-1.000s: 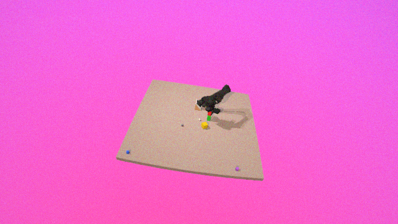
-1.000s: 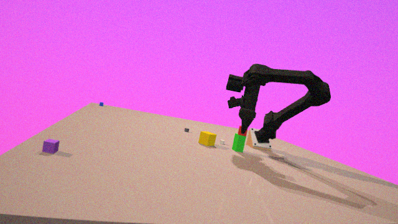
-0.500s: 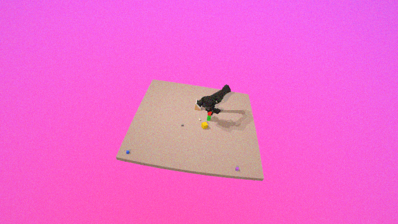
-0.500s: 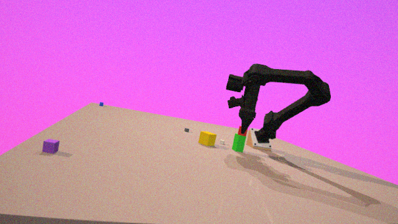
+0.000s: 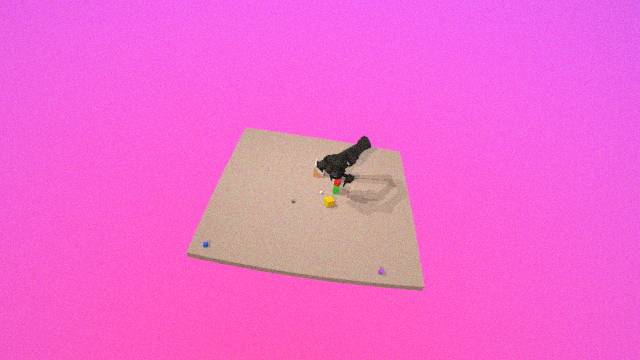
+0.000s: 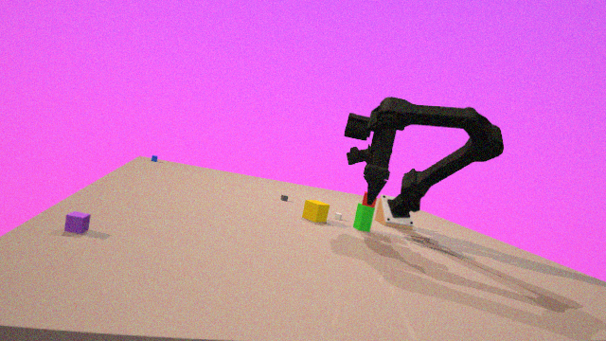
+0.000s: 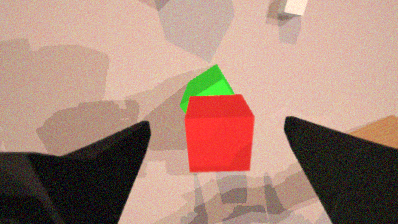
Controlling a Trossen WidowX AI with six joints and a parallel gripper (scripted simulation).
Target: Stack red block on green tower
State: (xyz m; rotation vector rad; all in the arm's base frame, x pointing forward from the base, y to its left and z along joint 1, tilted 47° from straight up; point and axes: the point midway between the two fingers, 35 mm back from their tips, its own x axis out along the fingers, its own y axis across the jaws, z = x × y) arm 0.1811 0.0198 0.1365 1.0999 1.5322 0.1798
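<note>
The red block point(image 7: 218, 132) point(image 5: 337, 182) point(image 6: 365, 199) sits on top of the green tower point(image 7: 207, 88) point(image 5: 336, 190) point(image 6: 364, 217). My gripper point(image 7: 216, 125) point(image 6: 371, 199) is open, its two black fingers standing wide on either side of the red block with clear gaps and no contact. In the wrist view the green tower shows just behind and under the red block. In the exterior view the fingers hide most of the red block.
A yellow cube point(image 5: 329, 201) point(image 6: 315, 210) lies near the tower. A small white cube point(image 6: 338, 216) point(image 7: 296, 6), a grey cube point(image 6: 284, 198), a purple cube point(image 6: 77, 222) point(image 5: 381, 271) and a blue cube point(image 5: 205, 244) point(image 6: 154, 158) lie on the tan table point(image 5: 280, 230). An orange wedge point(image 7: 382, 131) stands by the arm's base.
</note>
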